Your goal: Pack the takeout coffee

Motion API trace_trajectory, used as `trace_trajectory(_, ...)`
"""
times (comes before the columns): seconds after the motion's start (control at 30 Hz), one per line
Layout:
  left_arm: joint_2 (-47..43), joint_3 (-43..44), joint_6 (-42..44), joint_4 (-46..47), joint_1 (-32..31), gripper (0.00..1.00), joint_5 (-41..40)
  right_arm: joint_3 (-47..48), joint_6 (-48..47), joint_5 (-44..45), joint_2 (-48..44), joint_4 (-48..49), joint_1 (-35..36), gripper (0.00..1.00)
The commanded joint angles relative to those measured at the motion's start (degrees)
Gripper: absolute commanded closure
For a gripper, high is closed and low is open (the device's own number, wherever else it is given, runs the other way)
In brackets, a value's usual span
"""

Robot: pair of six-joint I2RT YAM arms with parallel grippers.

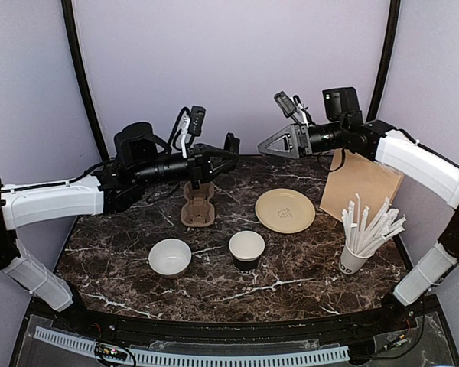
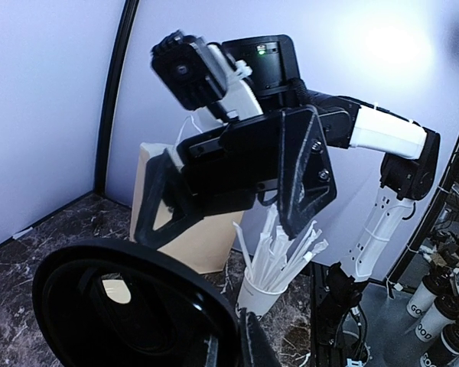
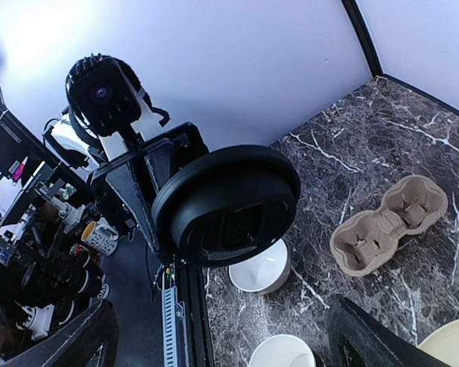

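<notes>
Marble desk [image 1: 306,279]: cup [image 1: 246,248] stands open near centre, just right of white bowl [image 1: 170,256]. Left pincer [image 1: 228,153] clamps black lid [image 3: 226,202] mid-air; right pincer [image 1: 265,147] wide, empty, facing it. Level lid over cup rim, centre, press evenly

We are seeing white shells covering the long links of the left arm [image 1: 53,202] and the right arm [image 1: 421,164], with black joints between them. A black cable [image 1: 185,136] is looping at the left wrist. Silver screw heads are showing on the right arm's black triangular fingers [image 2: 302,172], below a boxy black camera [image 2: 185,70].
</notes>
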Motion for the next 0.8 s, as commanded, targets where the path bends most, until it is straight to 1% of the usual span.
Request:
trace_trajectory(0.0,-3.04,-1.29,-1.89,7.16,0.23,0.90,3.32,1.47,6.38,-4.17,1.64,7.53,1.29,0.01)
trace_trajectory(0.1,-3.10,-1.46,-2.90,7.90,0.18,0.90,4.87,2.56,8.15,-4.09,2.73,8.49,2.17,0.01)
trace_trajectory(0.23,-3.51,-2.23,-3.23,9.85,-0.25,0.90,4.89,3.59,9.78,-4.73,4.32,9.46,2.93,0.03)
trace_trajectory(0.57,-2.65,-0.60,-1.88,8.29,-1.87,0.89,5.30,4.63,13.12,-7.10,6.53,12.76,4.40,0.02)
trace_trajectory(0.77,-1.92,0.06,-0.26,7.57,-2.92,0.89,4.56,4.82,13.83,-7.89,7.27,13.45,5.36,0.08)
